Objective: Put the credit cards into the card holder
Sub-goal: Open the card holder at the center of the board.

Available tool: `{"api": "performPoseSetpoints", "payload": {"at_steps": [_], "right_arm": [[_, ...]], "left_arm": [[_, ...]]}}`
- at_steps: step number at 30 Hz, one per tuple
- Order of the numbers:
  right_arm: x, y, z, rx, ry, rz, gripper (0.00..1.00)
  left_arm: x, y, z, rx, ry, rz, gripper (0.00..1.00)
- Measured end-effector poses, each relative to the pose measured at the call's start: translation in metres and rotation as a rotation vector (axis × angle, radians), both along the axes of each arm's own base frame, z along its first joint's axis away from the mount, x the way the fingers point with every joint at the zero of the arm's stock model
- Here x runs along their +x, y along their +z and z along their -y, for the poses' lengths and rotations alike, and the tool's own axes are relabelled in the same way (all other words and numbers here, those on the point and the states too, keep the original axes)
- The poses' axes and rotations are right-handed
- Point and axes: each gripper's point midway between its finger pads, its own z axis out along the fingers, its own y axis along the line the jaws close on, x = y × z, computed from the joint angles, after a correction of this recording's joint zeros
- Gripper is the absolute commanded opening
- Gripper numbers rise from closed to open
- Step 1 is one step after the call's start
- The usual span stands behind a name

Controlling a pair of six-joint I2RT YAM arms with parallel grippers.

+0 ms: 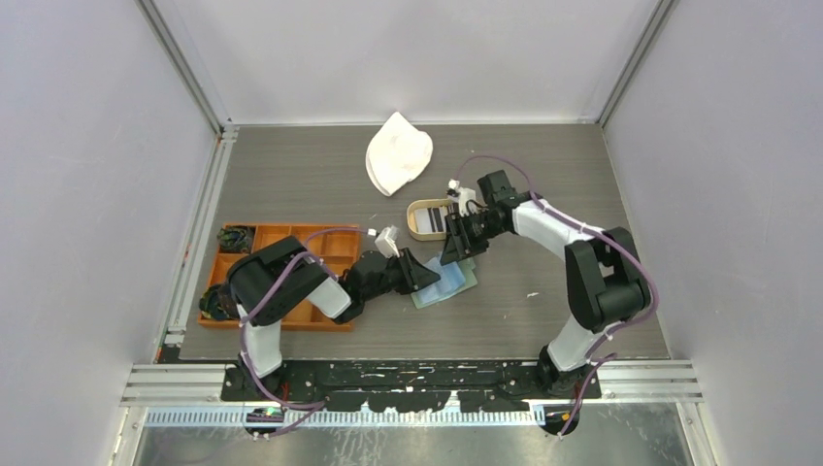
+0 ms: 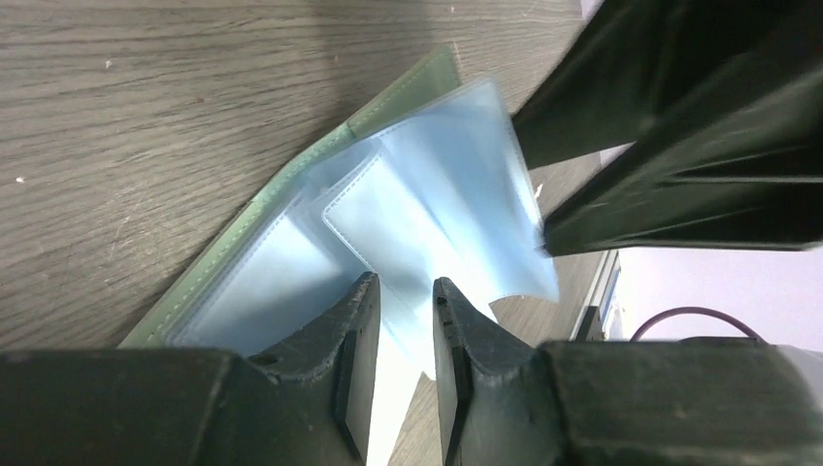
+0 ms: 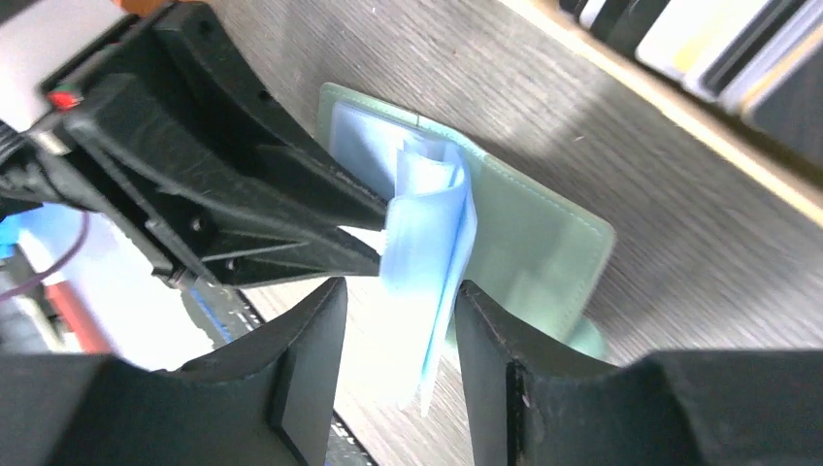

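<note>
Left pincer opens around a clear pocket leaf of the card holder, which lies open mid-frame on the surface. Right pincer straddles the leaves, spread. Best to hold one pocket mouth lifted and taut before fetching credit cards from the wooden tray, upper right.

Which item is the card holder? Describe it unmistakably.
Start at the orange compartmented tray at the left of the table, then go right to the oval wooden tray. Toward the near edge from it lies the card holder: the only sage-green cover, open, with clear bluish pockets fanned up.
</note>
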Motion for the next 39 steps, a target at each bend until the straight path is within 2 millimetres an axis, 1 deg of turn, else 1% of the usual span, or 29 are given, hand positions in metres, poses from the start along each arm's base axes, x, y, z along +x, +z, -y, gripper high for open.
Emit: {"api": "performPoseSetpoints", "payload": {"at_steps": [3,6,7,9,11,12,14,17,19,21,22,25,28,31,39], "right_arm": [[0.008,0.015,0.011,-0.054,0.029,0.134,0.54],[0.012,0.042,0.019,-0.070,0.079,0.310,0.54],[0.011,0.052,0.021,-0.062,0.105,0.382,0.53],[0.002,0.066,0.024,-0.043,0.169,0.503,0.51],[-0.017,0.072,0.021,-0.019,0.271,0.593,0.50],[-0.025,0.071,0.018,-0.012,0.324,0.620,0.49],[-0.033,0.063,0.011,-0.017,0.405,0.649,0.49],[-0.040,0.036,0.004,-0.068,0.508,0.642,0.51],[-0.044,0.020,0.003,-0.109,0.558,0.628,0.67],[-0.045,0.010,0.004,-0.152,0.595,0.629,0.79],[-0.044,0.006,0.005,-0.173,0.612,0.641,0.85],[-0.041,-0.001,0.011,-0.228,0.645,0.678,0.99],[-0.039,-0.008,0.016,-0.262,0.673,0.706,0.99],[-0.042,-0.012,0.019,-0.270,0.699,0.716,0.99],[-0.045,-0.005,0.017,-0.243,0.727,0.751,1.00]], "left_arm": [[0.001,-0.007,0.001,-0.005,0.000,-0.014,0.29],[0.003,-0.005,0.003,-0.020,-0.001,-0.009,0.29],[0.003,-0.005,0.003,-0.021,-0.002,-0.009,0.30],[0.004,-0.005,0.004,-0.022,-0.003,-0.009,0.30],[0.005,-0.004,0.004,-0.023,-0.003,-0.007,0.31],[0.005,-0.004,0.005,-0.024,-0.003,-0.005,0.31],[0.006,-0.002,0.006,-0.027,-0.007,-0.001,0.32],[0.006,-0.001,0.007,-0.030,-0.012,0.000,0.33],[0.005,-0.001,0.007,-0.030,-0.014,0.000,0.33],[0.005,-0.001,0.007,-0.030,-0.015,0.000,0.33],[0.005,-0.001,0.007,-0.030,-0.017,0.001,0.34],[0.005,-0.001,0.007,-0.030,-0.019,0.002,0.34],[0.004,-0.001,0.008,-0.030,-0.022,0.001,0.34],[0.004,0.000,0.009,-0.034,-0.031,0.001,0.34],[0.001,-0.003,0.009,-0.010,-0.053,0.006,0.34]]}}
